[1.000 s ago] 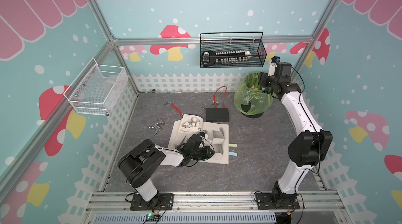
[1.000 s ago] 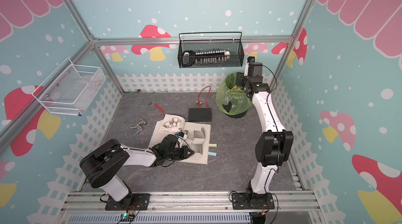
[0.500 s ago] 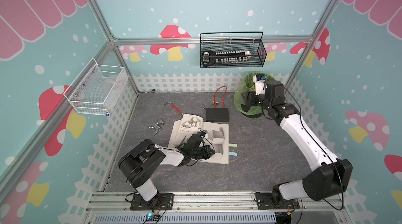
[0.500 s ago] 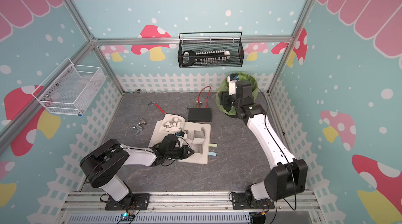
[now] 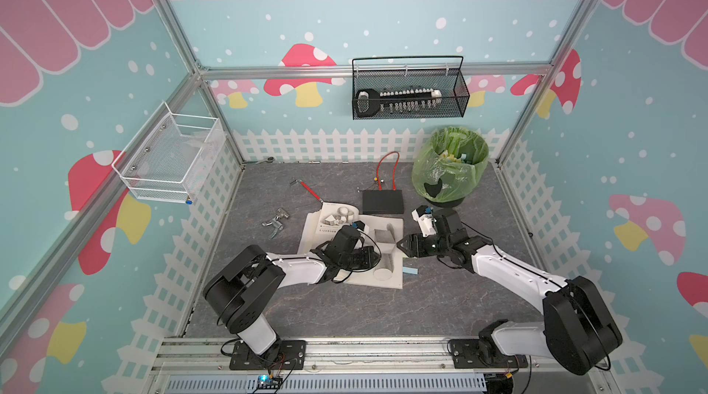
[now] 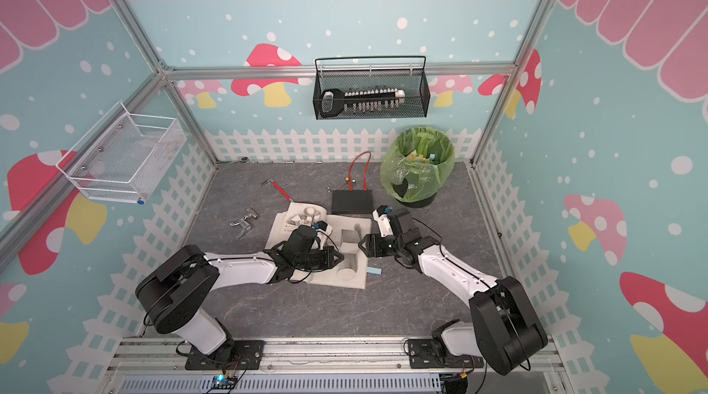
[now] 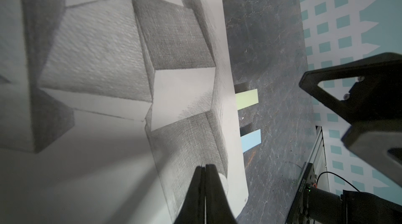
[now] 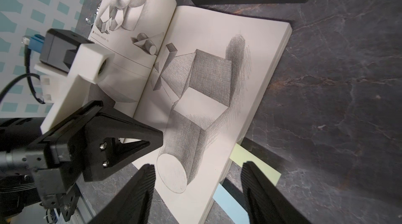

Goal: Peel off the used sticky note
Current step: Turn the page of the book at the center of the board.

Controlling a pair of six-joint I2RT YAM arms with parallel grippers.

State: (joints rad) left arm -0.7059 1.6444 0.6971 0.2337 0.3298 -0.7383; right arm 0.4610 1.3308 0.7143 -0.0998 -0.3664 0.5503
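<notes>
Right hand (image 8: 198, 165), open and empty, hangs over the green note (image 8: 248, 153) jutting from the book's (image 8: 217, 81) edge; left hand (image 7: 205, 166), closed, is just above the page.

green note (image 7: 247, 99), blue note (image 7: 250, 141), jutting from book (image 7: 87, 168)

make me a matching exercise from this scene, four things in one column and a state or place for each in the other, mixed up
Column one
1. left pincer
2. right pincer
3. blue sticky note
4. bin

Column two
a. lined with a green bag
b. shut
c. poking out past the edge of the book
d. open

Pairs: 1-b, 2-d, 3-c, 4-a
</notes>
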